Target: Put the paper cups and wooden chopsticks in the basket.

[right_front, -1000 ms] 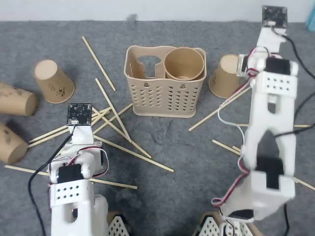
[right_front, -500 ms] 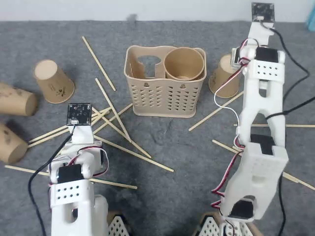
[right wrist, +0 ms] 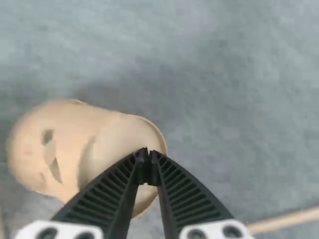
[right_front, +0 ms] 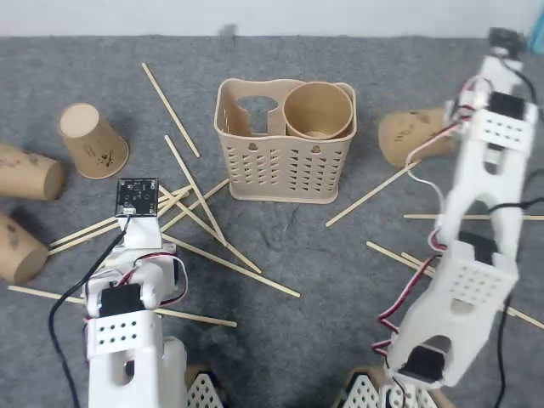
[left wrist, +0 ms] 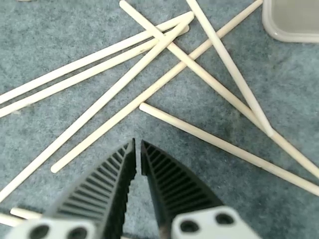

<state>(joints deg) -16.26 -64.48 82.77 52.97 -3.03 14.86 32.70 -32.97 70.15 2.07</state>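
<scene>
1. Cup (right_front: pixel 412 136) down on its side on the table (right_front: pixel 340 280), just right of the basket (right_front: pixel 280 161). Its base points toward the basket and its mouth toward the right arm (right_front: pixel 484 195).
2. The right arm's jaws are pressed almost flat together at that cup's rim (right wrist: pixel 75 149). The thin paper wall isn't pinched between them. My read: the shut jaws pushed the cup over, and that push would explain the tilt.
3. The basket stands upright, mid-table toward the back, with one nested cup (right_front: pixel 319 109) already sitting in its right compartment. The left compartment is free for more.
4. Over on the other side, the left arm's jaws are nearly closed, just a sliver of gap, gripping nothing. They hang above the crossed chopsticks (left wrist: pixel 164 74), which lie flat on the table, likely lined up for a pick.
5. Three more loose cups (right_front: pixel 92 140) wait near the left edge, and stray sticks (right_front: pixel 374 194) are strewn beside the right arm.
</scene>
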